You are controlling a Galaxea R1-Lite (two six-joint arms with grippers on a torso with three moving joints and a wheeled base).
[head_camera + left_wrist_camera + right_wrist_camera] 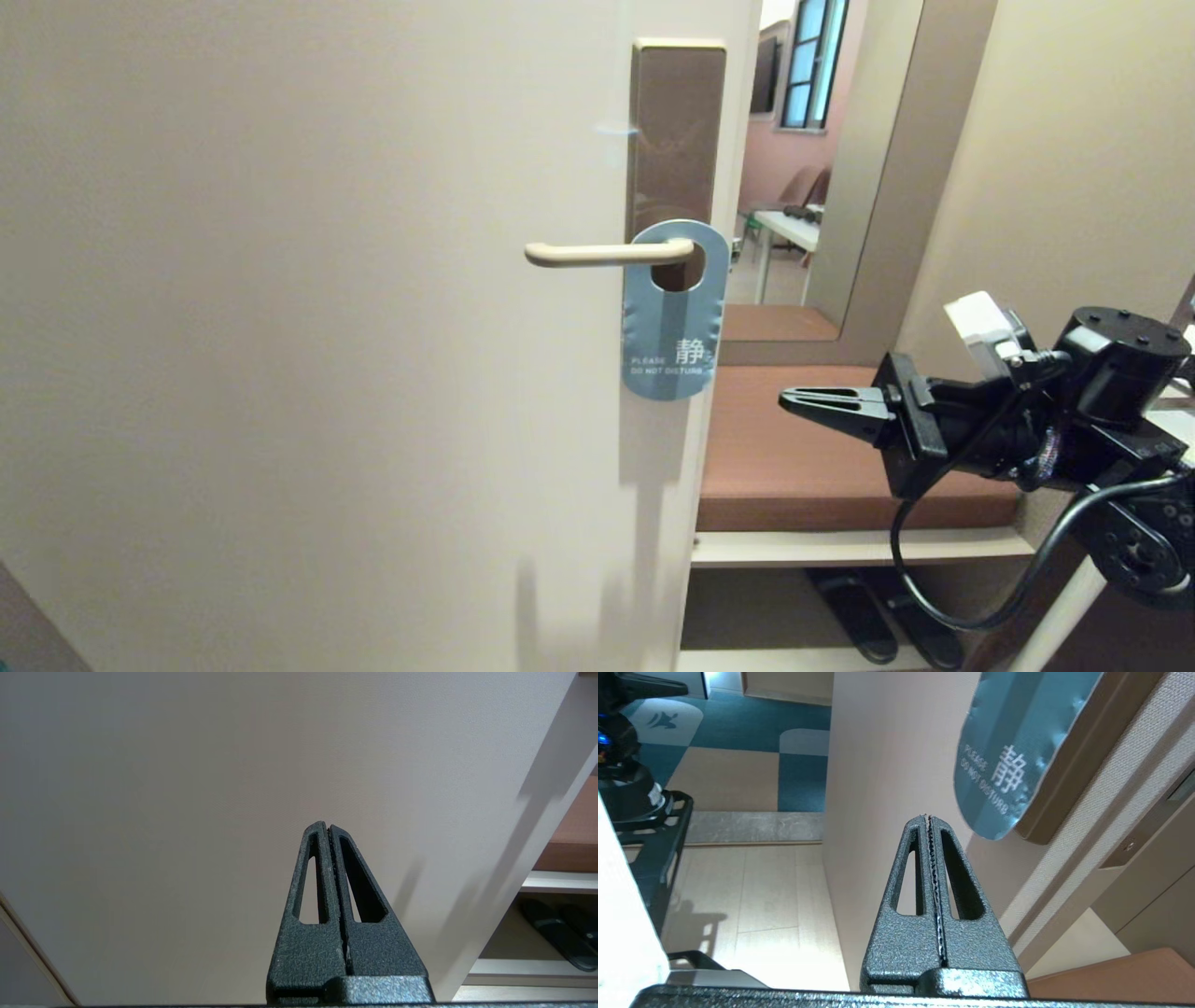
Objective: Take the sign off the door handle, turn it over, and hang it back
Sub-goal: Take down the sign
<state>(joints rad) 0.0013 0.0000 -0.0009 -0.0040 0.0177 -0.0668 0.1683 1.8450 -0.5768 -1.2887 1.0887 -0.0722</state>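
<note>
While the door (280, 373) fills most of the head view, the risks sit at its right edge: the sign (674, 313) hangs blue face out on the handle (607, 253), flat against door and brown plate (677, 131); w/ no gap behind it, fingers coming in square could push the card into the door or swing it round the lever, not pinch it; pulled down instead of along the lever, the hole's rim would likely catch; bench (803, 448) lies beyond, to the right. Right arm reaches in level from the right, right gripper (786, 401) pointing left, lower than the sign and apart from it, jaws pressed together, holding nothing. Left gripper (328, 828) faces bare door, also closed, empty.
</note>
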